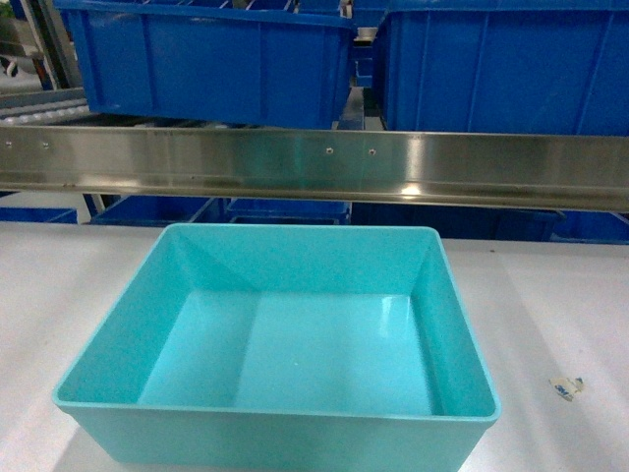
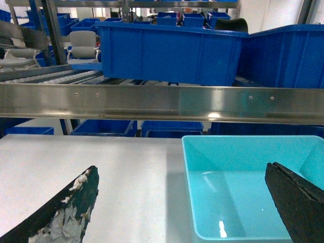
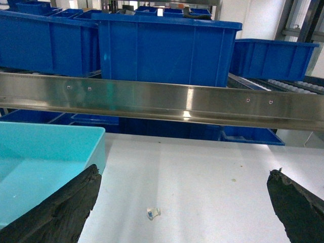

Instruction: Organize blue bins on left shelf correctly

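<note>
One light turquoise bin (image 1: 295, 265) stands empty on the white tabletop, just in front of the steel bar of the shelf (image 1: 314, 162). Neither gripper shows in the head view. In the left wrist view my left gripper (image 2: 181, 172) is open. Its left finger hangs over bare table and its right finger over the inside of the bin (image 2: 243, 192), with the bin's left wall between them. In the right wrist view my right gripper (image 3: 185, 172) is open over bare table, its left finger beside the right wall of the bin (image 3: 45, 152). Nothing is held.
Large dark blue ribbed crates (image 1: 216, 59) (image 1: 511, 64) sit on the shelf above the bar, with more below it. White rollers (image 1: 39, 103) show at the far left. A small scrap of tape (image 1: 567, 387) (image 3: 153, 212) lies on the tabletop (image 1: 550, 295) right of the bin.
</note>
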`<state>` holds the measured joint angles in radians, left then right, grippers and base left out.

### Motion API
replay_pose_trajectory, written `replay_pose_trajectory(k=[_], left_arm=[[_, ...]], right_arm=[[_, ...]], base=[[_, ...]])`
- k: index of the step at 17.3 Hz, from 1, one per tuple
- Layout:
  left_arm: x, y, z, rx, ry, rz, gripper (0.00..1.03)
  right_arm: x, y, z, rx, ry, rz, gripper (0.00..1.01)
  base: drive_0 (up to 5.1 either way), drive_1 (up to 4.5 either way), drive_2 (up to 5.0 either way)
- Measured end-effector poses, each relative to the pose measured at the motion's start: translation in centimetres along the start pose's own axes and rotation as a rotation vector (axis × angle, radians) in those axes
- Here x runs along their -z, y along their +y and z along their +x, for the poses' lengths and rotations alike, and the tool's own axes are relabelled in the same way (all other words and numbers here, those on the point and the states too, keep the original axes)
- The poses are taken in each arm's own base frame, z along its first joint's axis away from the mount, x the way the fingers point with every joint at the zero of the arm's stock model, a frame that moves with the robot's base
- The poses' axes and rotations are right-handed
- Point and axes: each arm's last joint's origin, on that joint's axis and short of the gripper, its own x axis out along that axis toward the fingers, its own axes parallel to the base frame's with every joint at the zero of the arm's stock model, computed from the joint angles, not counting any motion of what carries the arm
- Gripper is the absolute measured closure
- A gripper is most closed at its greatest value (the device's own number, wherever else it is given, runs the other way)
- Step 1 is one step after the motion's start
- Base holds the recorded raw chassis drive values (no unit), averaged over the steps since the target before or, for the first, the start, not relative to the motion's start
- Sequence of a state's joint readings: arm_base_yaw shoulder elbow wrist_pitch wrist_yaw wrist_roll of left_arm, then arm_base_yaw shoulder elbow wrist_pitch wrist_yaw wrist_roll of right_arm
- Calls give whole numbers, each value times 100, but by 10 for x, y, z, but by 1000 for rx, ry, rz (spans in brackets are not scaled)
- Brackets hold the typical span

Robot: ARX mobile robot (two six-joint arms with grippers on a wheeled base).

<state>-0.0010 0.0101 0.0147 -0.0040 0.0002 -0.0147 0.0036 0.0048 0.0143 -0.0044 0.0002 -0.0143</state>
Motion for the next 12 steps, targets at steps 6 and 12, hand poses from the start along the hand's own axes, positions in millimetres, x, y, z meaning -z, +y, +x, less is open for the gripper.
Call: replay_pose_trajectory(k=[6, 12], left_arm=[[0, 0, 0, 0, 0, 0, 5], [0, 0, 0, 0, 0, 0, 5]], right_arm=[[0, 0, 0, 0, 0, 0, 3], [0, 0, 0, 0, 0, 0, 3]], base=[[0, 0, 0], [0, 0, 0]])
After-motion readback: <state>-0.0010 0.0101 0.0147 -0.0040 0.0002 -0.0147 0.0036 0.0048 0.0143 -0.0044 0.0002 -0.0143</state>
